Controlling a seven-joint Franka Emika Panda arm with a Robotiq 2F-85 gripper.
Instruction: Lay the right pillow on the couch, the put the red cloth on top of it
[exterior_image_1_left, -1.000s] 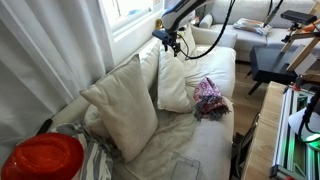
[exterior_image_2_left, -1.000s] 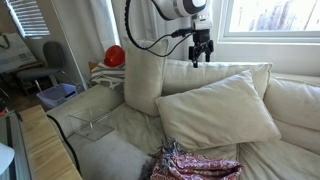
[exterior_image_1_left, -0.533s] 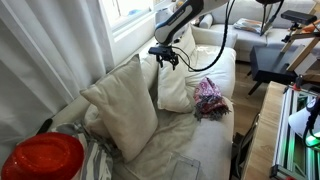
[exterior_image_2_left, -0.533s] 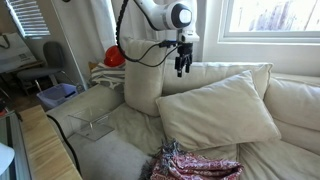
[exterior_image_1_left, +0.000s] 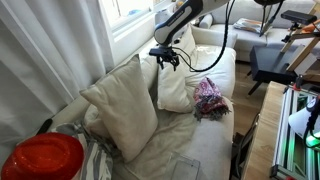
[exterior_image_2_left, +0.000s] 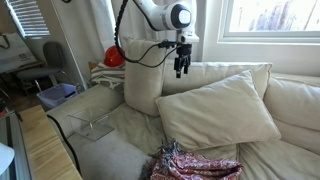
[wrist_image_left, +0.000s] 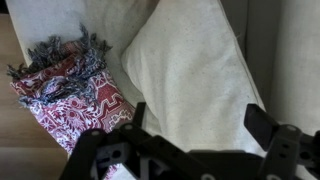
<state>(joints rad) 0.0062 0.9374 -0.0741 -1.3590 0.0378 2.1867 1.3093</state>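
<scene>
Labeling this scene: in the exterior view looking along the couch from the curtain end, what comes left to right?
Red round object → near pillow → far pillow → red cloth.

place: home living room | evidence: couch, pillows, curtained window
</scene>
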